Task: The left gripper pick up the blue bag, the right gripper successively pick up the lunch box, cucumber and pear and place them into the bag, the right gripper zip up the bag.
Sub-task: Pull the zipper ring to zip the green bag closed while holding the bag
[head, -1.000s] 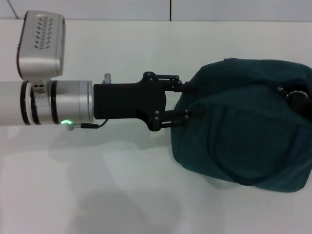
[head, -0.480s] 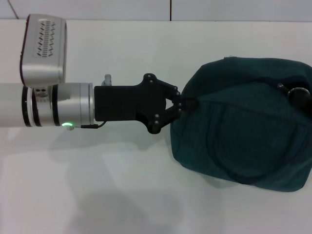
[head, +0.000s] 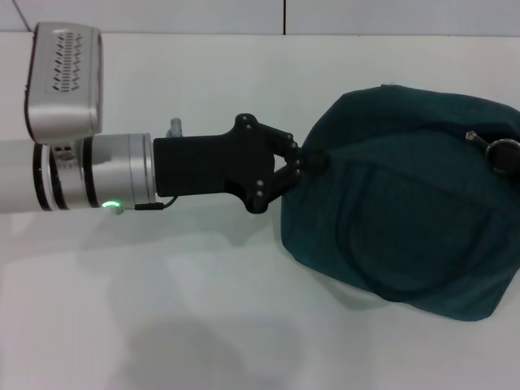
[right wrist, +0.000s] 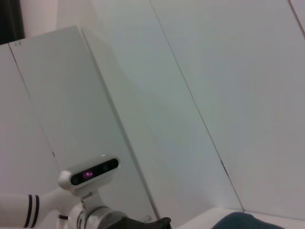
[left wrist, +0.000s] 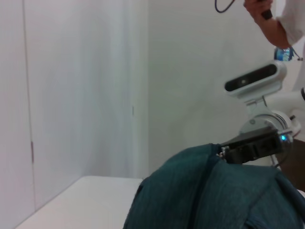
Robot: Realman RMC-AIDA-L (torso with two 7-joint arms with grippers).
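ITEM: my left gripper (head: 302, 162), centre frame | STATE: fingers now pressed together, pinching bag (head: 406, 203) at its left edge, where a second ago they stood spread | BAG: right half of frame, shifted slightly upward | MEANING: grasp looks secured, release seems due | RIGHT GRIPPER (head: 505, 154): right edge, closure unclear.

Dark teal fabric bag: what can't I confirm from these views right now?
- Dark teal fabric bag: its right end is cut off by the head view's edge; its inside is out of sight.
- Black right gripper: left wrist view shows it behind the bag, fingers hidden.
- Black left gripper, shut on the bag: the pinched fabric hides its fingertips.
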